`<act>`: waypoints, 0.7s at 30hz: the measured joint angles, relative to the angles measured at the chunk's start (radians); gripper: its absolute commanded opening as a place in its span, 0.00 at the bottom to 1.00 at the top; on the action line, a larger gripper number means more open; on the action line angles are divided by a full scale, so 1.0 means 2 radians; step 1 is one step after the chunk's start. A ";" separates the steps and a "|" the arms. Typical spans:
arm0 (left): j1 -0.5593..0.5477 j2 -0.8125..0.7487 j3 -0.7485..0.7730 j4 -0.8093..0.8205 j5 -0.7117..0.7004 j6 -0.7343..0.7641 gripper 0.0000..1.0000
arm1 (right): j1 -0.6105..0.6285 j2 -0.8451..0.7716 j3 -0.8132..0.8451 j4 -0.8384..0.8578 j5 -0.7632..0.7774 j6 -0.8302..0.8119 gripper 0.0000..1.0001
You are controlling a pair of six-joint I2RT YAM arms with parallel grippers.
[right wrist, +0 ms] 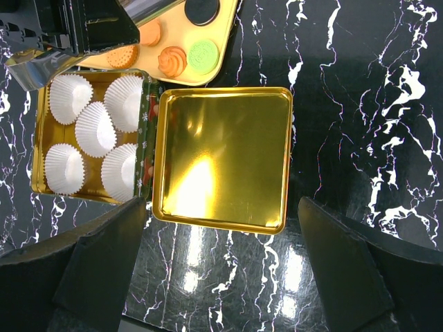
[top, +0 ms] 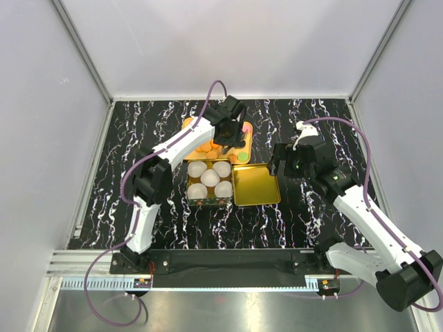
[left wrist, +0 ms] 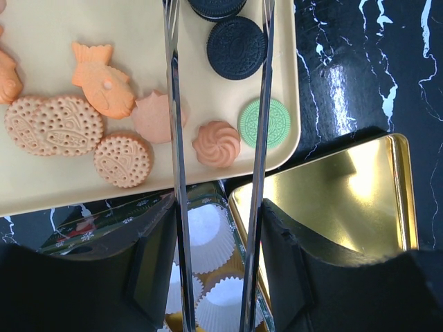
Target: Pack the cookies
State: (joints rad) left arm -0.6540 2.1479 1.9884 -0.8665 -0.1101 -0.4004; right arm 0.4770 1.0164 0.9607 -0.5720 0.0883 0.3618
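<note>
Near the far edge of the surface, the cookies are orange dotted rounds, a swirl, one mint-green and two black, with the left jaws released astride the swirl and the right jaws released.

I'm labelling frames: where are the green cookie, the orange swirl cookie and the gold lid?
green cookie point(left wrist: 278, 123), left wrist view, right half.
orange swirl cookie point(left wrist: 216, 144), left wrist view, centre.
gold lid point(right wrist: 221, 159), right wrist view, inner floor.

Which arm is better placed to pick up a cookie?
Left: the left tool hangs open over the cookie tray; the right tool hovers over the gold lid, away from the cookies.
</note>
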 measured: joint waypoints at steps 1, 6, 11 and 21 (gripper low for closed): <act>0.000 0.000 0.000 0.000 0.000 0.000 0.52 | 0.000 0.000 0.000 0.000 0.000 0.000 1.00; 0.000 0.001 0.000 0.000 0.000 0.000 0.49 | 0.000 0.000 0.000 0.000 0.000 0.000 1.00; 0.000 0.001 0.000 0.000 0.000 0.000 0.43 | 0.000 0.000 0.000 0.001 0.000 0.000 1.00; 0.000 0.001 0.009 -0.005 0.000 0.000 0.39 | 0.000 0.000 -0.001 0.003 0.000 0.000 1.00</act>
State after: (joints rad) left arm -0.6540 2.1502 2.0071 -0.8757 -0.1108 -0.3996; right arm 0.4770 1.0164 0.9596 -0.5663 0.0887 0.3618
